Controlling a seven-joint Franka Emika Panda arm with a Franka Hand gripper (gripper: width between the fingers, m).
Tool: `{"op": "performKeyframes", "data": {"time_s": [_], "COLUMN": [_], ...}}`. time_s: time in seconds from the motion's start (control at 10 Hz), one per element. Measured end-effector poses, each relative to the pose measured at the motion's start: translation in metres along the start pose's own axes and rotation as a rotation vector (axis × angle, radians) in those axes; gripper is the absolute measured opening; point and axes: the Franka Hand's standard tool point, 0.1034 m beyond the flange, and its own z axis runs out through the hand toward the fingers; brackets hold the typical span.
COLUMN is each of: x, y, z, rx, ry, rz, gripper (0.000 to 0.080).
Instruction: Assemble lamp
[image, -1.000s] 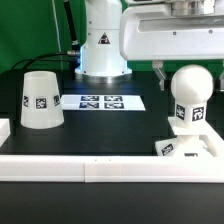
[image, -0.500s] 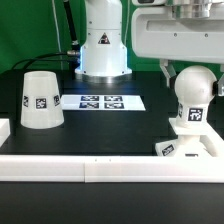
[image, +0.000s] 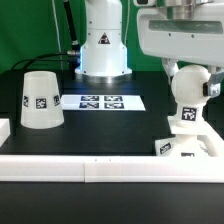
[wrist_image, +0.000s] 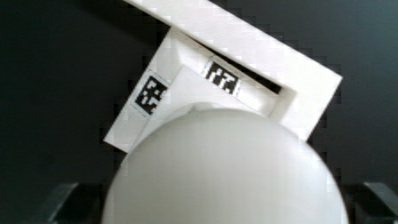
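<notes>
While the bulb (image: 190, 88) stands upright over the base (image: 186, 146) at the exterior view's right, we read the key relation as a vertical one: the bulb's long axis, round head above and cylindrical stem below, runs straight down toward the base, and the gripper (image: 190, 76) sits directly over that same line. In the wrist view the bulb's (wrist_image: 217, 170) rounded head fills the lower middle of the picture, with the dark fingers (wrist_image: 61, 200) showing at either side of it and the base (wrist_image: 199, 85) visible beyond, its tags facing up. From that we judge the fingers flank the bulb's head and press on it, so the bulb is held.

We cannot say whether the stem is fully seated in the base or only resting on it; the joint shows above the base's front edge in the exterior view, but not how deep the stem sits. The shade (image: 41, 100) sits on the table (image: 100, 130), wide end down, well apart on the exterior view's left, with the marker board (image: 100, 101) lying between it and the robot pedestal (image: 103, 50). We judge that any coming move turns on keeping the bulb's axis plumb over the base, since a tilt would bind the stem.
</notes>
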Motion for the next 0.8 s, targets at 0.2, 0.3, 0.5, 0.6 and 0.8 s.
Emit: {"op": "performKeyframes", "data": {"time_s": [0.2,0.3,0.5,0.6,0.8], "x": [-0.002,-0.0021,-0.0023,-0.0019,-0.006], "y": [-0.001,-0.0008,-0.0009,-0.001,0.0022], "z": [-0.0006,0.0002,0.0001,-0.0025,-0.0097], "rx": [0.003,0.002,0.002,0.006,0.011], "ry": [-0.004,-0.004,-0.004,-0.005,-0.003], "rz": [0.09,0.089,0.07,0.0,-0.095], "gripper": [0.0584,0.0584,0.0682,0.0696,0.0698]}}
